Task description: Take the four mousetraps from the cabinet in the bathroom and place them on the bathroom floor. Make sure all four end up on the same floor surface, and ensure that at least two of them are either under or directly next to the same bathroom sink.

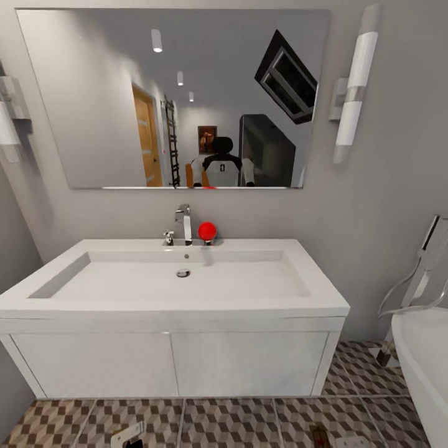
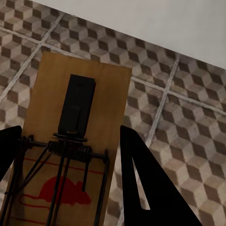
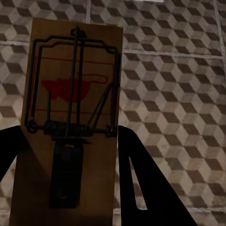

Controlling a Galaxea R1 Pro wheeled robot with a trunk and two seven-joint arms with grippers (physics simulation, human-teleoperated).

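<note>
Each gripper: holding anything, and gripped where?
Left gripper is shut on a mousetrap across its long edges, at the spring-and-red-mark end. Right gripper is shut on a second mousetrap, across its edges near the dark plate.

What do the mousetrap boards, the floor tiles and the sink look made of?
The flat tan mousetrap board between the left pincer's fingers looks like matte wood with dark wire. The cube-patterned floor tiles seem printed ceramic with pale grout. The white rectangular sink appears smooth, likely ceramic or resin.
</note>
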